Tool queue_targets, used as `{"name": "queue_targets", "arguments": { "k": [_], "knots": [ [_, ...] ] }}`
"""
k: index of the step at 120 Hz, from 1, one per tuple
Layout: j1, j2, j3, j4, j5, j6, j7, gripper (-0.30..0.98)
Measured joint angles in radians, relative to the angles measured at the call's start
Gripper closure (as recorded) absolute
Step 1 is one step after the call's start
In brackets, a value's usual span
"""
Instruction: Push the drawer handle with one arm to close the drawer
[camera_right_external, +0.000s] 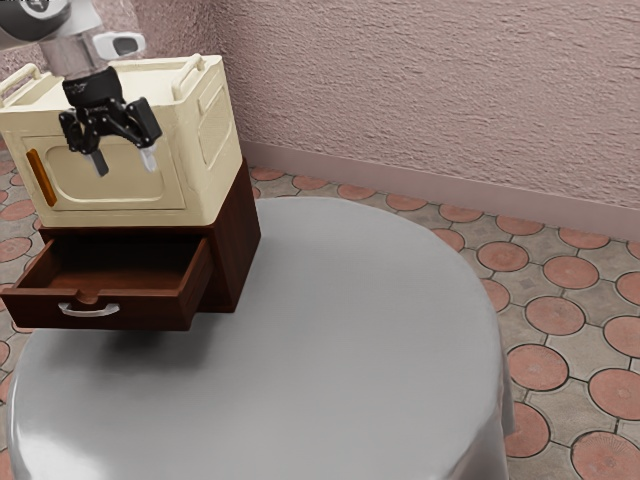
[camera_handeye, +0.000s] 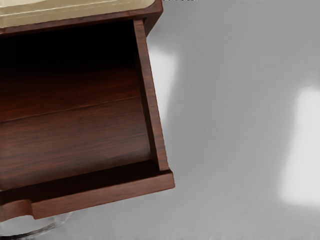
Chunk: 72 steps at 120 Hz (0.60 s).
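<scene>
My gripper hangs above the pulled-out drawer, in front of the cream box's face, its two fingers spread apart with nothing between them. The dark wooden drawer stands well out of its cabinet, and its inside is bare. A silvery curved handle is on the drawer's front, below a small notch; the gripper is not touching it. In the wrist view the drawer is seen from above, with part of the handle beyond its front board.
A cream box with an orange-brown handle rests on top of the cabinet. Both stand on a round table under a grey cloth. Behind is a rough pinkish wall, and patterned tiles cover the floor.
</scene>
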Motion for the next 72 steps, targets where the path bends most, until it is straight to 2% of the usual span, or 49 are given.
{"name": "queue_targets", "arguments": {
  "k": [12, 18, 32, 41, 47, 55, 72],
  "knots": [
    [-0.009, -0.014, -0.004, -0.01, 0.011, 0.017, 0.013, 0.0],
    [0.005, -0.073, -0.029, -0.075, 0.015, 0.023, 0.019, 0.0],
    [0.35, -0.386, -0.307, -0.414, 0.01, 0.041, 0.006, 0.01],
    [0.464, -0.555, -0.397, -0.594, -0.005, 0.048, -0.007, 0.08],
    [0.493, -0.651, -0.419, -0.688, -0.016, 0.051, -0.018, 0.14],
    [0.509, -0.719, -0.429, -0.775, -0.026, 0.054, -0.037, 0.22],
    [0.52, -0.697, -0.433, -0.822, -0.035, 0.089, -0.08, 0.41]
  ]
}}
